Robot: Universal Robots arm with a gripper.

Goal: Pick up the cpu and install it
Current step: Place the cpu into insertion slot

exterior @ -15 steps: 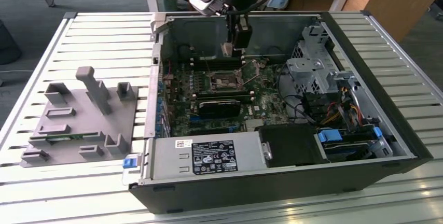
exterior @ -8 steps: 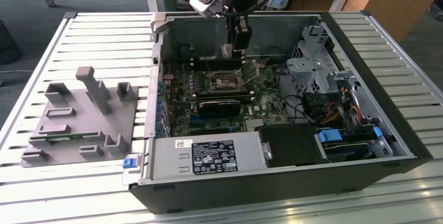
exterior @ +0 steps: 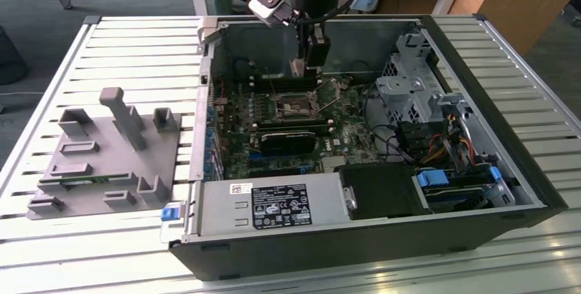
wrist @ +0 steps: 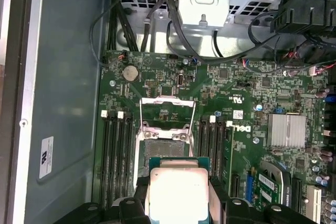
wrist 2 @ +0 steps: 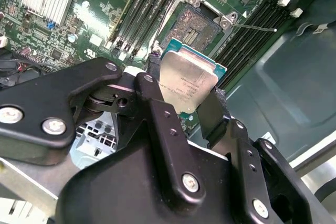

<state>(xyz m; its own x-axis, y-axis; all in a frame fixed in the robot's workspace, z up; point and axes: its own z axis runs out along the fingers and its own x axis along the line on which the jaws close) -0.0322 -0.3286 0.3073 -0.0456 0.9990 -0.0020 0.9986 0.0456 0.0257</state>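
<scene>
My tool [wrist 2: 184, 95] pinches the cpu [wrist 2: 190, 77] by two opposite edges, hanging just above the open socket [wrist 2: 198, 27] inside the computer case [exterior: 472, 103]. Gripping the edges, I judge, leaves its underside free for seating.

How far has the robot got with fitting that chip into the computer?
Picking up looks done: the gripper is shut on the cpu, clamping it by two opposite edges. In hand: the chip is held in the air close to the open socket, whose retaining frame is flipped up. Left: the socket is bare, so the cpu is not yet seated.
</scene>
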